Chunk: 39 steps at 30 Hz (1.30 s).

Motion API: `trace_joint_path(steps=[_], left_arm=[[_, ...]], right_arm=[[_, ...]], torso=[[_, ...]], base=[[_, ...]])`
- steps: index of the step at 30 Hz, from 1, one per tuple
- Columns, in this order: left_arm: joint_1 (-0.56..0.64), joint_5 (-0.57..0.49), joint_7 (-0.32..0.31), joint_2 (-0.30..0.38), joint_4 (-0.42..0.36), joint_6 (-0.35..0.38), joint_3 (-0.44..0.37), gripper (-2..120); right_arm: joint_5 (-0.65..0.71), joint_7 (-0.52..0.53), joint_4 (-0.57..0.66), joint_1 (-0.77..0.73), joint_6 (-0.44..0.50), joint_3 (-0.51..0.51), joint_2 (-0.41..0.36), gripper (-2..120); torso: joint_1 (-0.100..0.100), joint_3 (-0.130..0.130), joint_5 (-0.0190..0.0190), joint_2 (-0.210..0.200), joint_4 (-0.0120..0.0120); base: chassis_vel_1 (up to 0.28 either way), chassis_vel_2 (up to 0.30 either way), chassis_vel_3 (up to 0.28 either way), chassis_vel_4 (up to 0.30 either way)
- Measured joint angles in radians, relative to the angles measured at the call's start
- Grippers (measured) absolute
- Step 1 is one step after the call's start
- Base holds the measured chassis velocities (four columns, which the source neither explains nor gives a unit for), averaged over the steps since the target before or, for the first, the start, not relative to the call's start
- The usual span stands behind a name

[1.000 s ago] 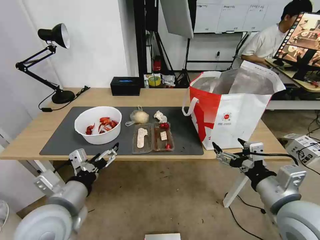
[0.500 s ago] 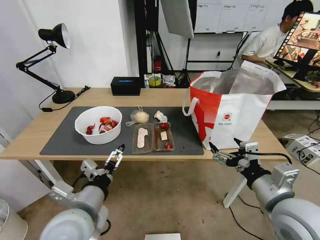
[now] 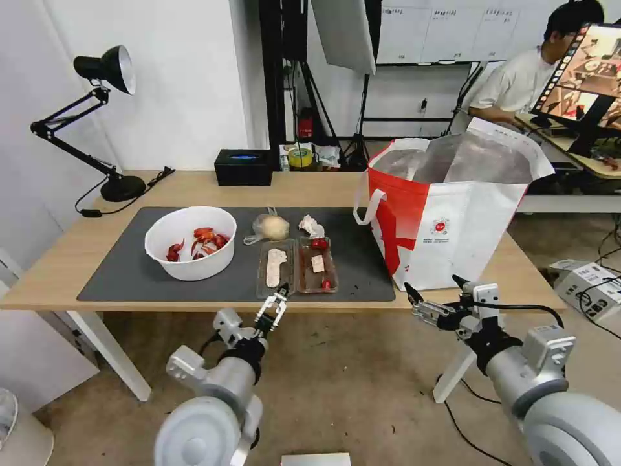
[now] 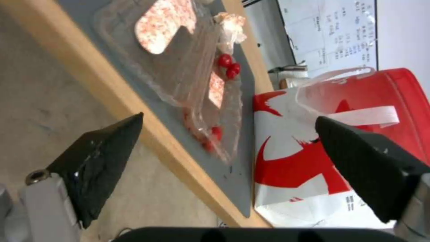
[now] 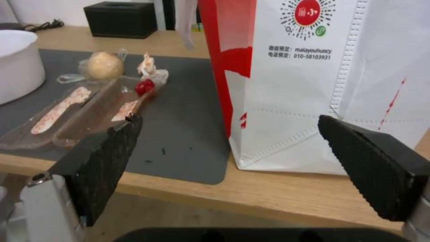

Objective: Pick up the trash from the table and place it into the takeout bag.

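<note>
Room: studio space with a light wood table [image 3: 58,272] across the middle of the head view, a dark grey mat [image 3: 129,275] on it, a black desk lamp [image 3: 103,68] at upper left and a black tissue box [image 3: 244,166] at the back edge.
Trash: all four pieces sit on the mat and none is lifted yet — white bowl [image 3: 190,243] with red shells left of centre, knotted clear bag [image 3: 270,227] and crumpled tissue [image 3: 311,226] just behind the clear hinged tray [image 3: 296,266], which lies open near the table's front edge.
Takeout bag: red-and-white tote [image 3: 446,213] stands upright at right of centre, mouth gaping and foil lining showing, well placed to take drops from above; its near corner rests on bare wood just beside the mat.
Left gripper: left gripper [image 3: 272,312] is low at centre frame, above and just in front of the table edge, fingers spread wide and empty, aimed at the tray; the left wrist view looks straight along the tray's near end, so the tray looks like the first target.
Right gripper: right gripper [image 3: 435,298] hangs at lower right, in front of the bag's base, also spread wide and holding nothing; it looks to be waiting.
Stage: I'd call it the approach, nothing bagged so far.
Watch-out: thin tray may flex and spill scraps when pinched.
</note>
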Motion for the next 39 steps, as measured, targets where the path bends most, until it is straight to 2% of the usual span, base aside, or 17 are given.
trace_joint_path(steps=[9, 16, 28, 39], left_arm=[[-0.081, -0.037, -0.01, 0.033, 0.073, -0.005, 0.015, 100], [-0.154, -0.075, -0.043, 0.04, 0.13, -0.008, 0.028, 100], [-0.212, -0.099, -0.052, 0.055, 0.205, -0.014, 0.045, 100], [-0.22, -0.102, -0.056, 0.044, 0.22, -0.017, 0.032, 100]], right_arm=[[-0.012, 0.0, -0.009, -0.003, 0.003, 0.004, 0.015, 100], [-0.026, 0.001, -0.016, -0.005, 0.005, 0.003, 0.037, 100], [-0.035, 0.001, -0.02, -0.014, 0.007, 0.009, 0.057, 100], [-0.043, 0.001, -0.023, -0.018, 0.01, 0.007, 0.077, 100]], torso=[[0.0, 0.0, -0.0001, 0.0, 0.0001], [0.0, 0.0, 0.0, 0.0, 0.0001], [0.0, 0.0, 0.0, 0.0, 0.0], [0.0, 0.0, 0.0, 0.0, 0.0001]], base=[[0.0, 0.0, 0.0, 0.0], [0.0, 0.0, 0.0, 0.0], [0.0, 0.0, 0.0, 0.0], [0.0, 0.0, 0.0, 0.0]])
